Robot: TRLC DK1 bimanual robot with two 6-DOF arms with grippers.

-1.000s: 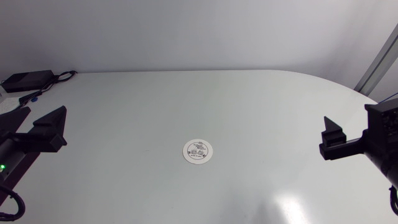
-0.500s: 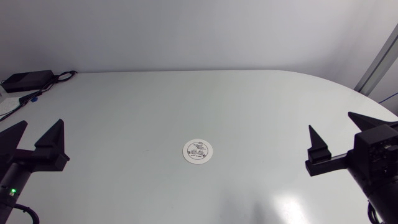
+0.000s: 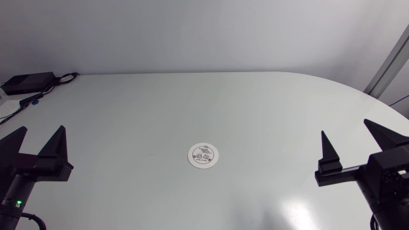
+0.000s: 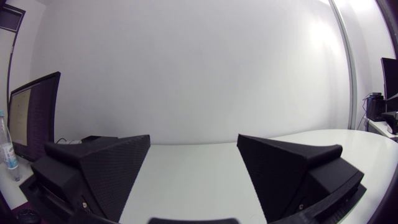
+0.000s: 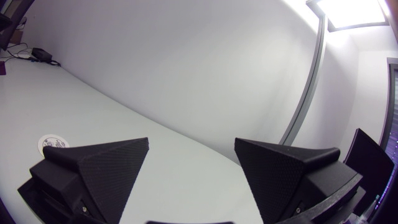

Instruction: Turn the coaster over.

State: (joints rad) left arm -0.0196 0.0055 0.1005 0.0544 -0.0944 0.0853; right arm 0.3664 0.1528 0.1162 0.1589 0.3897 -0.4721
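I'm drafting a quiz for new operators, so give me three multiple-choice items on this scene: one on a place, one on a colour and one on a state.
1. Where on the table is the coaster?
A. at its far edge
B. near the middle, between the left tool and the right tool
C. in a corner

2. What colour is the coaster?
A. black
B. red
C. white with dark print

3. What state are the tools in?
A. both open and empty
B. both shut
C. one shut on the coaster

Answers:
1 B: the head view shows it lying flat mid-table, apart from both tools.
2 C: it is a white disc with dark marks.
3 A: each tool's fingers stand wide apart with nothing between them.
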